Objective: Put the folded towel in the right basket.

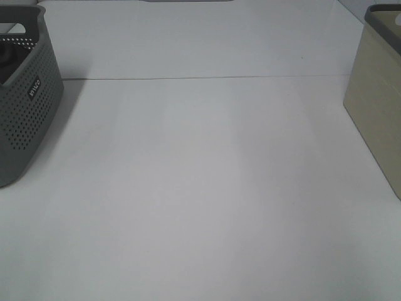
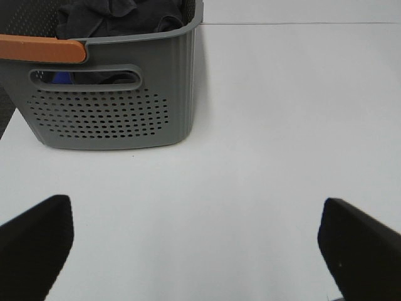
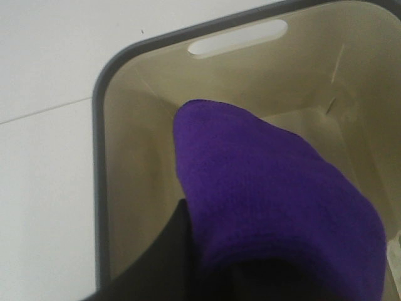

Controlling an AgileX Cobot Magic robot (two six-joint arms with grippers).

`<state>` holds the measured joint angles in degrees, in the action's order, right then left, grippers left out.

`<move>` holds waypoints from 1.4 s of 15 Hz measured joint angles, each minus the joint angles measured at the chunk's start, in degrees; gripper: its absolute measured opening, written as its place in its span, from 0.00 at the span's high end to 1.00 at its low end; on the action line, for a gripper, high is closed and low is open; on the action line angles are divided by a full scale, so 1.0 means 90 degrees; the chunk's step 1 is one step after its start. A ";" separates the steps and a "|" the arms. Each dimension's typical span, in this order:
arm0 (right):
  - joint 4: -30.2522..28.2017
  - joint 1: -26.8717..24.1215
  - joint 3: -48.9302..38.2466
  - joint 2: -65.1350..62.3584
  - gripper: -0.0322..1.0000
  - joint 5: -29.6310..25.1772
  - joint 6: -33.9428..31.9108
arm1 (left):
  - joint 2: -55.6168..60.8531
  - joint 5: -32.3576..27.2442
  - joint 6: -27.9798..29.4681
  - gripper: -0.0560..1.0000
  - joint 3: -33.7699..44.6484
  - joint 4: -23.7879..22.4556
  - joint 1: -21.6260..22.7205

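The folded purple towel (image 3: 269,207) hangs in my right gripper (image 3: 250,279), inside the mouth of the beige right basket (image 3: 125,125), above its floor. One dark finger (image 3: 169,251) shows beside the cloth; the rest of the jaws are hidden under the towel. In the exterior high view the beige basket (image 1: 376,106) stands at the right edge, and neither arm nor towel shows there. My left gripper (image 2: 194,251) is open and empty, low over the white table, in front of the grey basket (image 2: 113,106).
The grey perforated basket (image 1: 25,106) stands at the left edge and holds dark clothes (image 2: 119,15). It has an orange handle (image 2: 41,49). The white table (image 1: 200,188) lies between the two baskets, with a seam line across the back.
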<state>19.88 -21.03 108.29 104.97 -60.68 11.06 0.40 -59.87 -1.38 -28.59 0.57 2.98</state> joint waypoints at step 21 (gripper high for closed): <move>-0.0649 0.3043 0.0000 -0.0331 0.04 -0.0363 -0.0847 | 0.0000 0.0000 0.0000 0.01 0.0000 0.0000 0.0000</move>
<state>14.04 6.36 108.29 101.99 -63.94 3.44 0.40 -59.87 -1.38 -28.59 0.57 2.98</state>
